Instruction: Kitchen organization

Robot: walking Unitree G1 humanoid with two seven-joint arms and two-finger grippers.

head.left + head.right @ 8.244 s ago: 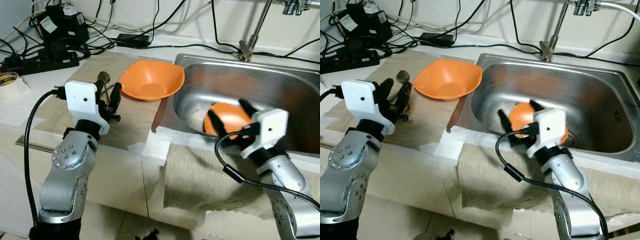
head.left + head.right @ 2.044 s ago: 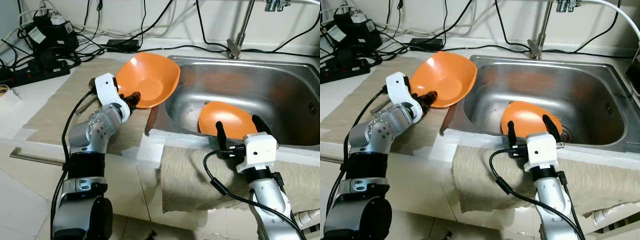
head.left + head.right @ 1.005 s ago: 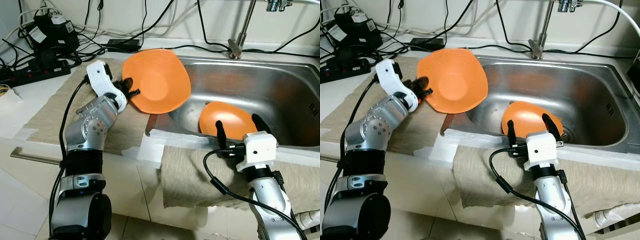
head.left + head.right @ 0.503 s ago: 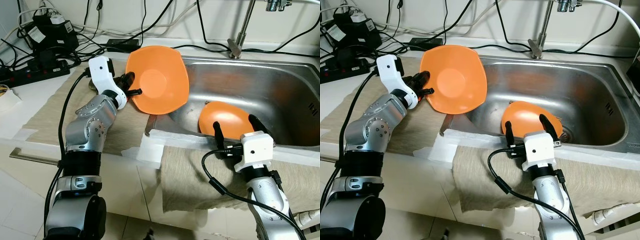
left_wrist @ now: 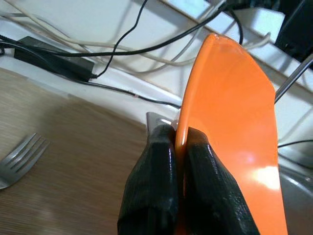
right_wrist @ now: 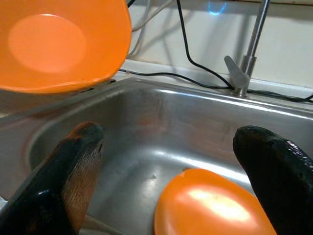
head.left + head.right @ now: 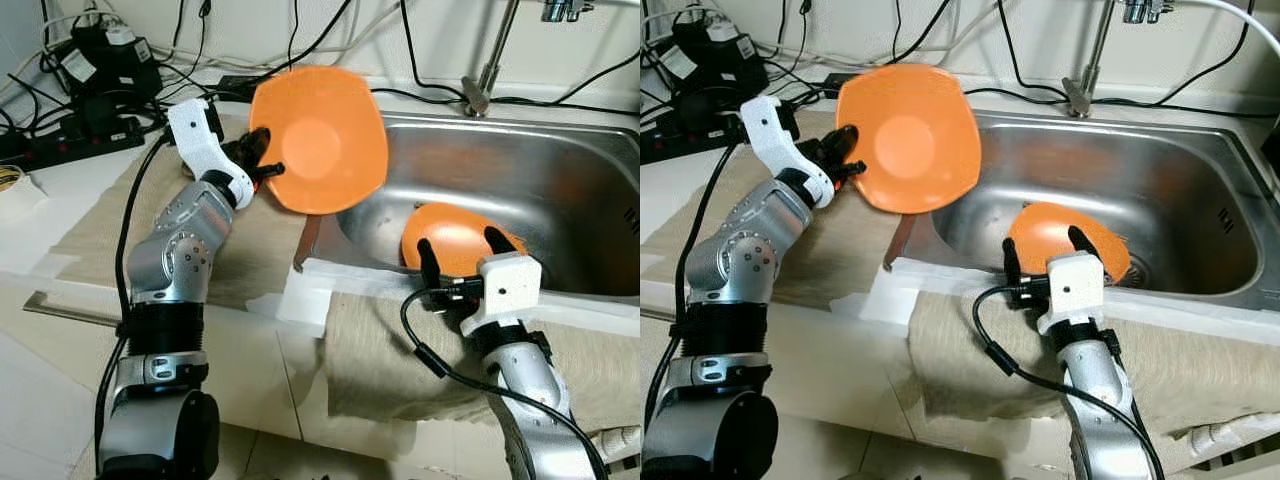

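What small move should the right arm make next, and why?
Probably lower the open right tool around the overturned orange bowl in the sink and close on it. Its fingers already straddle that bowl from above, while the left tool is busy pinching the other orange bowl by the rim.

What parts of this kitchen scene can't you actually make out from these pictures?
- Tap spout: cut off by the top edge in the eye views.
- Fork: its handle runs off the left wrist view's edge.
- Sink drain: mostly hidden behind the upturned bowl in the sink.
- Lifted bowl's rim: hidden between the left hand's fingers.
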